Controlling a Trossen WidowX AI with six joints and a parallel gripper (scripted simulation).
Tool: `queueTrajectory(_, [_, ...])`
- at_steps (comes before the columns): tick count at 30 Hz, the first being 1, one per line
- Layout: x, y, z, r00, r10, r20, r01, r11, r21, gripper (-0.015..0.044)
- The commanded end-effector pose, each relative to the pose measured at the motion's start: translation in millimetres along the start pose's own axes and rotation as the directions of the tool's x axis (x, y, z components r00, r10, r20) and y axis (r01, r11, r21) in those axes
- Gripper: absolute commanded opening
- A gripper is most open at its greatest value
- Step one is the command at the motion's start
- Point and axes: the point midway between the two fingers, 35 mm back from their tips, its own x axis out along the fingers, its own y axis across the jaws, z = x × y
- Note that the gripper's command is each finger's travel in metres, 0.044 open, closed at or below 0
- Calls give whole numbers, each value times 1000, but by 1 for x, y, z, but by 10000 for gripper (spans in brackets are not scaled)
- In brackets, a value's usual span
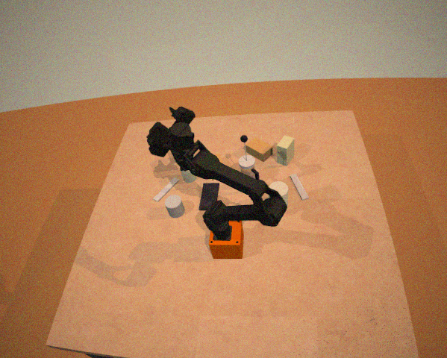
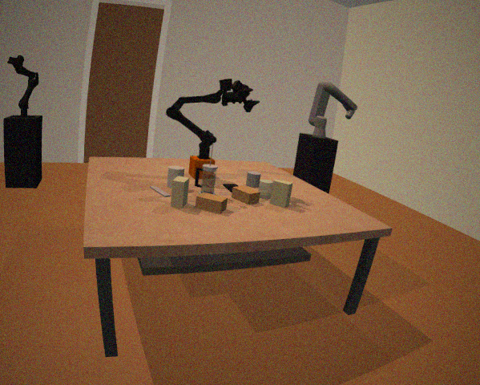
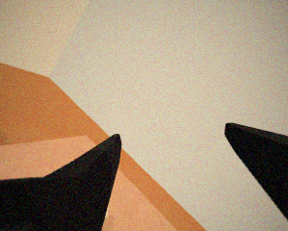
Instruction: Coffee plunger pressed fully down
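The gripper (image 3: 172, 135) is hanging released, high near the table's (image 1: 331, 269) far edge; it should be descending squarely over the plunger knob (image 1: 243, 137), pressing straight down.

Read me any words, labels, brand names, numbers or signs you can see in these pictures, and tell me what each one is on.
None: no writing shows in any view.
The blocks, the cans, the coffee press and the orange robot base have plain faces.
The open hand frames only bare wall and floor.
The pictures are grainy, so very fine print could not be read.
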Motion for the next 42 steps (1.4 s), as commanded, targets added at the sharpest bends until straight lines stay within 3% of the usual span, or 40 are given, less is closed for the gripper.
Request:
queueTrajectory(1, [1,0,-1,1000,-1,-5,1,1000,2,426])
queueTrajectory(5, [11,-5,-18,997,-13,-78,15,999,31,440])
queueTrajectory(14, [31,-33,-97,924,-55,-378,136,972,192,440])
queueTrajectory(22, [18,-68,-177,770,-69,-634,365,863,349,440])
queueTrajectory(28, [-18,-94,-232,613,-56,-788,600,682,418,440])
queueTrajectory(31, [-30,-99,-243,573,-49,-818,657,624,423,440])
queueTrajectory(42, [-40,-60,-288,569,-50,-821,663,618,422,440])
